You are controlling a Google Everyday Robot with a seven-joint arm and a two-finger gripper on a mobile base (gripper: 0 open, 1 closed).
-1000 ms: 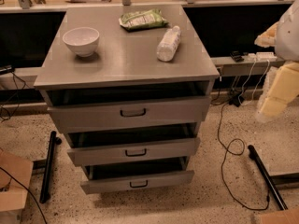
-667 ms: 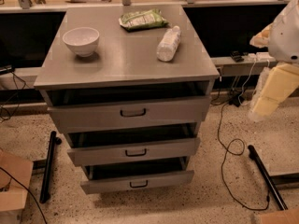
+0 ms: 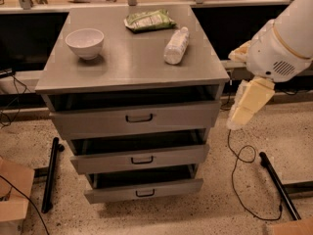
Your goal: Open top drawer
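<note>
Gripper [image 3: 237,118] hung off the cabinet's right front corner, clear of everything and touching nothing. It was fully open.

Top drawer [image 3: 98,122] sat to the gripper's left in the camera view, roughly level with it. Its near end was close by and its handle [image 3: 139,117] was well further left at mid-front. A dark gap showed above the front, so it looked slightly out already, far from fully open.

Handling, my read:
- Brushed metal front on a deep box, so stiff and fairly heavy. Expect slide drag, not a light pull.
- The face was smooth and slippery, so no purchase there. The small dark bracket handle was the only proper hold.
- Hook or pinch the bar at its centre and pull straight out, since an off-axis pull could rack the slides.

Mid drawer [image 3: 107,163] and bottom drawer [image 3: 112,194] lay below and to the gripper's left, with similar handles that would be easy to mix up.

Bowl [image 3: 84,42], bottle [image 3: 176,45] and green bag [image 3: 149,19] sat on the top [image 3: 122,72], above and to the gripper's left. A jerky pull could roll the bottle.
</note>
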